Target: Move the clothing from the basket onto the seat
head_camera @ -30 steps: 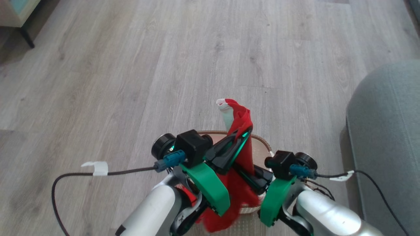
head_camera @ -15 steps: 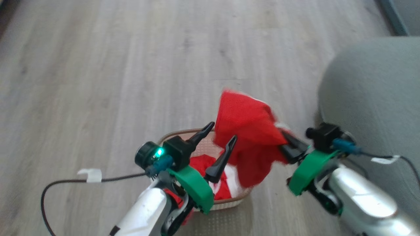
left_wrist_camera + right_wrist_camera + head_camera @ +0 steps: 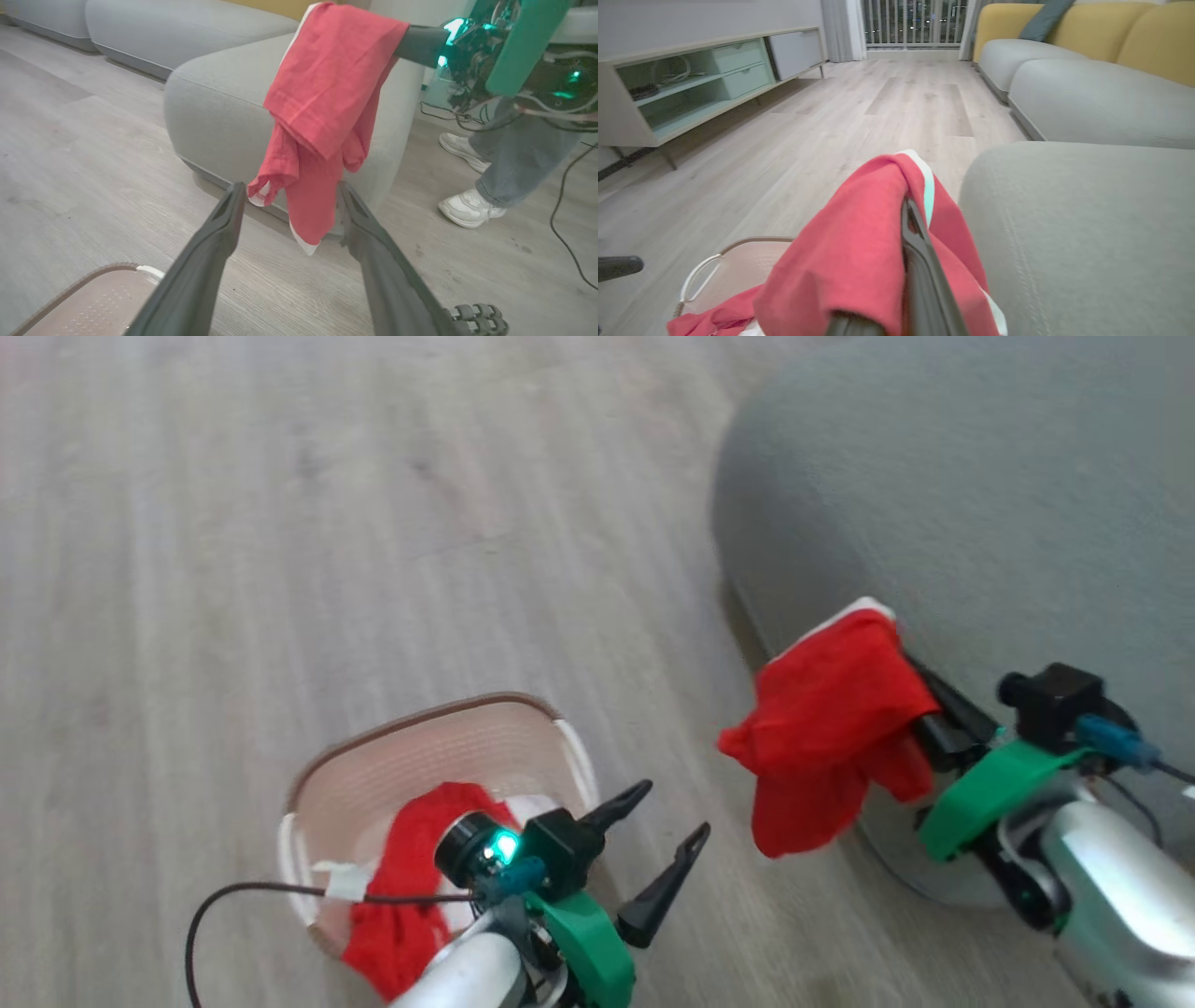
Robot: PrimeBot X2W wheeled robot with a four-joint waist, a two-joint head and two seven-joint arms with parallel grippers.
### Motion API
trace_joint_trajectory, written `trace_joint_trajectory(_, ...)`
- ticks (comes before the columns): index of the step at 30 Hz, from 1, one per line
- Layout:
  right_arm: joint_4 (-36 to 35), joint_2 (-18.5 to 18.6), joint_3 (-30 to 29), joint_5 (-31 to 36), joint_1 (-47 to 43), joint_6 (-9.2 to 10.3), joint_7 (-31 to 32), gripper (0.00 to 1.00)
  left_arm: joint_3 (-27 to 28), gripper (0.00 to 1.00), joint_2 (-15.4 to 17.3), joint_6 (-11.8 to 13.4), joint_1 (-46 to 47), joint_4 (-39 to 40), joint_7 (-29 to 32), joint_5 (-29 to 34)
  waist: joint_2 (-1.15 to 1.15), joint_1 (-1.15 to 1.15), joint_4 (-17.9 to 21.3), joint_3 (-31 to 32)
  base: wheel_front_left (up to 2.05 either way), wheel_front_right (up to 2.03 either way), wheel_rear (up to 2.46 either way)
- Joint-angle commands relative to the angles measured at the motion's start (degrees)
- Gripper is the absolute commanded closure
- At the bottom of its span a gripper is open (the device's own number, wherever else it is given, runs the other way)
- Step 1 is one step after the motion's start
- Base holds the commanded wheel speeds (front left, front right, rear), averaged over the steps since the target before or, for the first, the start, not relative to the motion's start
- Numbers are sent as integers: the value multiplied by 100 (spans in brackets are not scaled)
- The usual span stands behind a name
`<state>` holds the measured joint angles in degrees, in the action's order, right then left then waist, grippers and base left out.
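Note:
My right gripper [image 3: 920, 709] is shut on a red garment with white trim [image 3: 826, 728], which hangs in the air beside the edge of the grey seat [image 3: 980, 504]. In the right wrist view the cloth [image 3: 859, 252] drapes over the closed fingers [image 3: 920, 261], next to the seat [image 3: 1087, 224]. My left gripper [image 3: 674, 810] is open and empty, just right of the cream basket [image 3: 420, 714], where more red and white clothing [image 3: 411, 859] lies. Through the left wrist view's open fingers [image 3: 233, 205] the hanging garment [image 3: 327, 93] shows in front of the seat [image 3: 219, 102].
A person's feet in white shoes [image 3: 469, 207] stand on the wood floor right of the seat. A low pale cabinet [image 3: 691, 79] lines the far left wall. A grey and yellow sofa [image 3: 1087, 93] lies beyond the seat. Cables trail near both arms.
The head camera has turned right, bringing the seat closer. My left gripper opened and let go of the garment. The right gripper carried it from above the basket to the seat's edge.

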<state>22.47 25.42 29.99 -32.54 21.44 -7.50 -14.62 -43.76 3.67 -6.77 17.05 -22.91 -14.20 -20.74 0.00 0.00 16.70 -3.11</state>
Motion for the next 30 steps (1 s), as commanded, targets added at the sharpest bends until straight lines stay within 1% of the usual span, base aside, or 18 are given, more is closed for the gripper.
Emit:
trace_joint_trajectory(1, -209, 151, -118, 55, -4, 1, -38, 100, 124, 0, -45, -13, 258, 102, -72, 5, 0, 0, 364, -131, 0, 0, 0)
trace_joint_trajectory(5, -289, 206, -364, 105, -123, 1, -38, 100, 135, 0, -65, -30, 336, 179, -77, 10, 0, 0, 496, -227, 0, 0, 0)
trace_joint_trajectory(11, -368, 168, -630, 133, -156, 1, -38, 100, 118, 0, -74, -45, 419, 253, -78, 75, 0, 0, 476, -435, 0, 0, 0)
trace_joint_trajectory(15, -376, 10, -954, 103, 31, 1, -38, 100, 139, 0, -76, -53, 582, 287, -79, 119, 0, 0, 369, -844, 0, 0, 0)
trace_joint_trajectory(18, -259, -106, -1315, 129, 489, 1, -38, 100, 159, 0, -70, -58, 819, 311, -79, 221, 0, 0, 259, -1366, 0, 0, 0)
trace_joint_trajectory(19, -202, -194, -1558, 51, 693, 1, -38, 100, 160, 0, -56, -60, 926, 323, -79, 261, 0, 0, 203, -1585, 0, 0, 0)
trace_joint_trajectory(23, 145, -266, -2594, 46, 1694, 1, -38, 100, 159, 0, 68, -66, 1478, 416, -79, 399, 0, 0, -149, -2550, 0, 0, 0)
trace_joint_trajectory(26, 524, -85, -3332, 170, 2640, 1, -38, 100, 250, 0, 218, -68, 1815, 480, -79, 428, 0, 0, -386, -3224, 0, 0, 0)
trace_joint_trajectory(28, 799, 83, -3968, 238, 3315, 1, -38, 100, 297, 0, 326, -69, 1959, 521, -79, 440, 0, 0, -523, -3599, 0, 0, 0)
trace_joint_trajectory(30, 1118, 329, -4696, 355, 3993, 1, -38, 100, 286, 0, 415, -70, 2057, 557, -79, 440, 0, 0, -692, -3919, 0, 0, 0)
